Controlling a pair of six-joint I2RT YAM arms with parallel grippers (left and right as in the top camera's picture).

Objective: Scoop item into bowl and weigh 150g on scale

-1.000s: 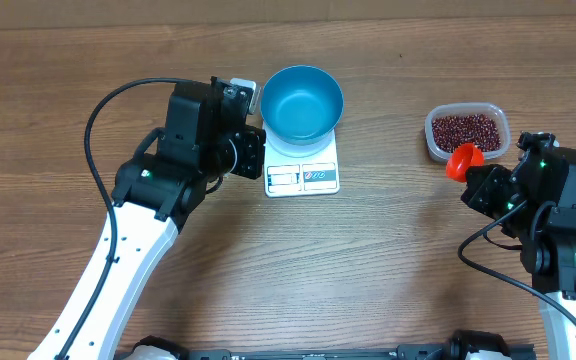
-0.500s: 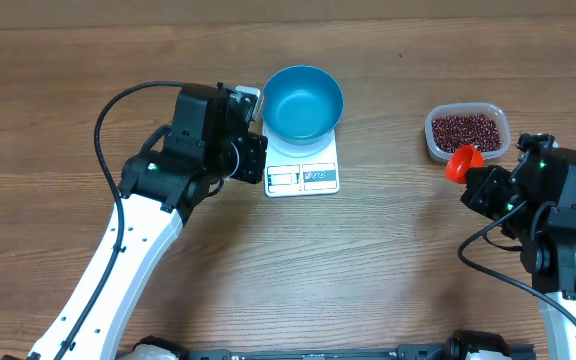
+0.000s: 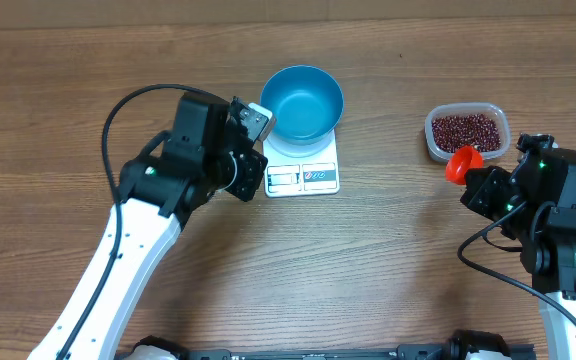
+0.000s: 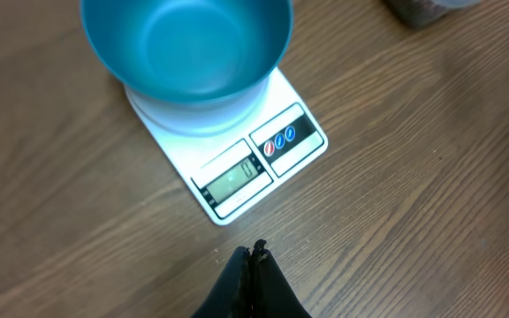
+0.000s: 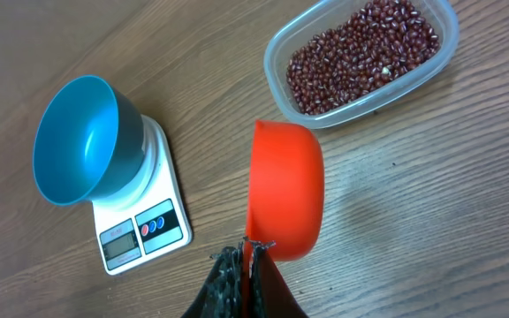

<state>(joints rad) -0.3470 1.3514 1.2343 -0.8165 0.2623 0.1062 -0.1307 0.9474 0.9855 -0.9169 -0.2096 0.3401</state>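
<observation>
The blue bowl (image 3: pixel 303 100) sits centred on the platform of the white scale (image 3: pixel 303 178), so whatever goes into it is weighed at once. It leaves the display and label panels clear on the near edge. The display looks lit, but its digits are too small to read. The bowl's light blue inside is bare, so by my reckoning no scooping has reached it yet and the 150 g target is entirely ahead. The beans (image 5: pixel 360 53) all lie in the clear plastic tub (image 5: pixel 387 99), which stands on the counter (image 3: pixel 368 270) well to the right of the scale, within the right arm's (image 3: pixel 553 200) reach. That arm's jaws are closed on the near edge of an orange-red scoop (image 5: pixel 285 190), which hangs just beside the tub's near corner. The scoop's rounded back faces the wrist camera, so I cannot tell whether it carries anything. This position suits a short dip into the pile. The left arm (image 3: pixel 198 150) is moving at the scale's left side with its jaws pressed fully together on nothing, their tips over bare counter near the display. It is probably there to steady the bowl or tend the scale.
</observation>
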